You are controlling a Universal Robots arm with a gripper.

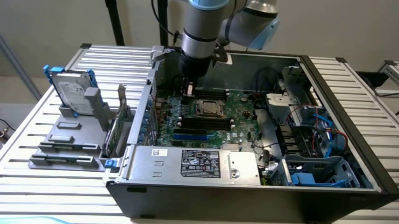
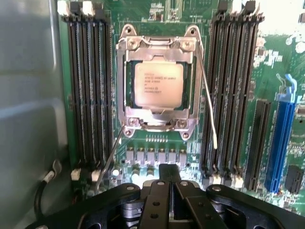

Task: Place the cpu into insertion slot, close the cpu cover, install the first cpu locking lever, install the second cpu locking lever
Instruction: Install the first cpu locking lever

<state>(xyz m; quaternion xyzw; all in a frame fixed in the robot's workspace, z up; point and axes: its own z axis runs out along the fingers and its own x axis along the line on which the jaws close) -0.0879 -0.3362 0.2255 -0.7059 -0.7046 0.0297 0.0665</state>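
The cpu [image 2: 158, 84], with its pale metal top and printed text, lies flat in the insertion slot [image 1: 210, 108] on the green motherboard. The silvery cpu cover [image 2: 125, 81] is down around it, framing the chip. One thin wire lever [image 2: 208, 102] stands free along one side of the socket, and a second lever [image 2: 110, 157] angles out from the opposite corner. My gripper [image 2: 169, 174] hangs above the board just off the socket, shut with nothing in it. In the exterior view the gripper [image 1: 188, 91] is slightly to the left of the socket.
Black memory slots [image 2: 88, 90] flank the socket on both sides. A blue expansion slot [image 2: 281, 138] lies further out. The case's metal wall [image 2: 28, 105] is close by. A power supply [image 1: 199, 163], cables [image 1: 324, 130] and a hard drive [image 1: 72, 93] on a grey stand surround the board.
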